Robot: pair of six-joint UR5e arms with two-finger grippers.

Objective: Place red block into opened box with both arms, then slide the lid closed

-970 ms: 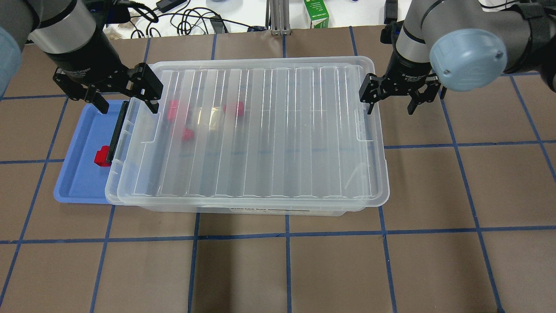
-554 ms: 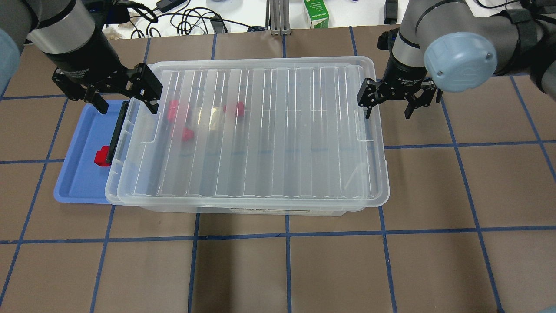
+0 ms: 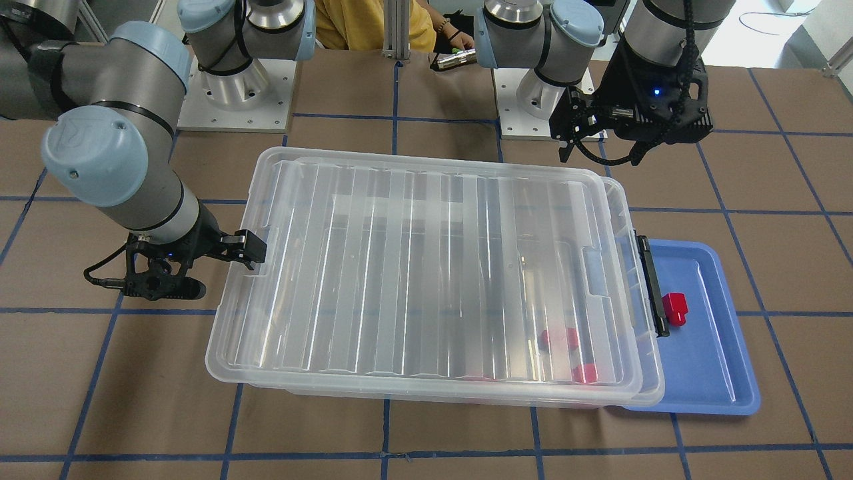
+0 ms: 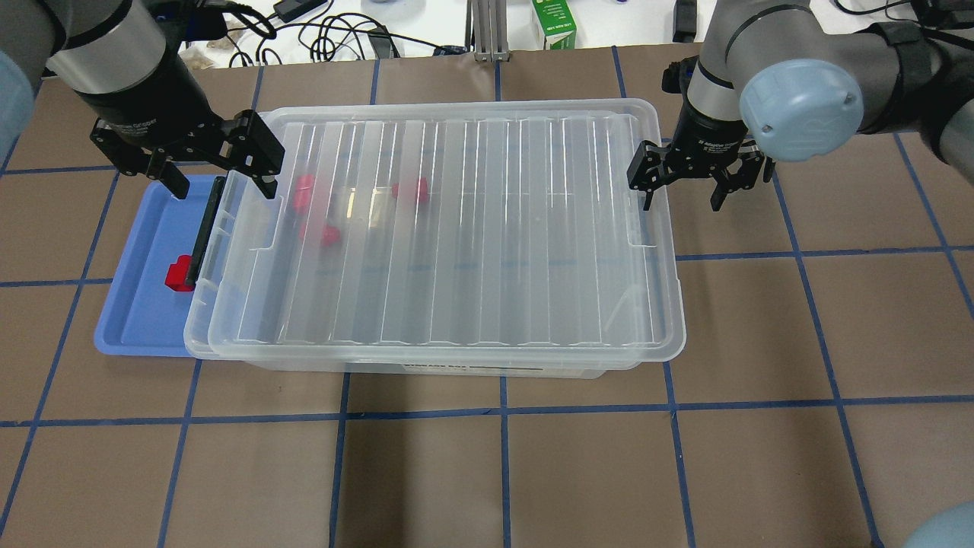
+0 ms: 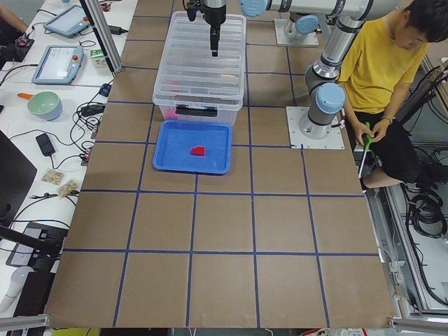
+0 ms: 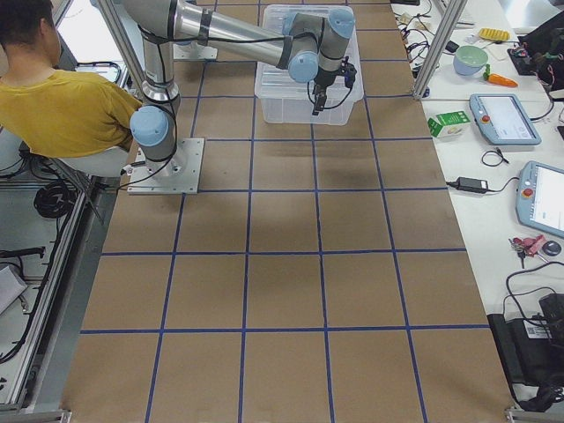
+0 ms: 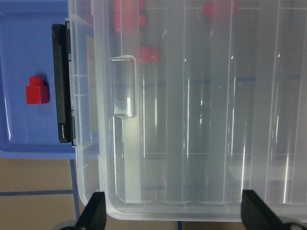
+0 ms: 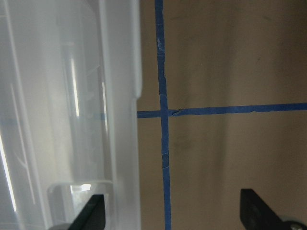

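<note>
The clear box [image 4: 426,364] lies across the table with the ridged lid [image 4: 472,228] covering nearly all of it. Only the box's left rim with the black latch [image 4: 202,232] shows past the lid. Three red blocks [image 4: 319,234] lie inside under the lid, near the left end. Another red block [image 4: 179,274] sits on the blue tray [image 4: 133,320]. My left gripper [image 4: 217,167] hangs open above the latch end, holding nothing. My right gripper [image 4: 682,194] is open at the lid's right end, with one finger [image 3: 250,247] against the lid's edge and the other over the table.
The blue tray [image 3: 706,373] is partly tucked under the box's latch end. A green carton [image 4: 554,23] and cables lie past the table's far edge. A person in a yellow shirt [image 5: 381,63] sits beside the robot's base.
My right gripper has moved down a little, up against the lid's end. The lid looks shifted very slightly to the right. My left gripper has stayed put.
</note>
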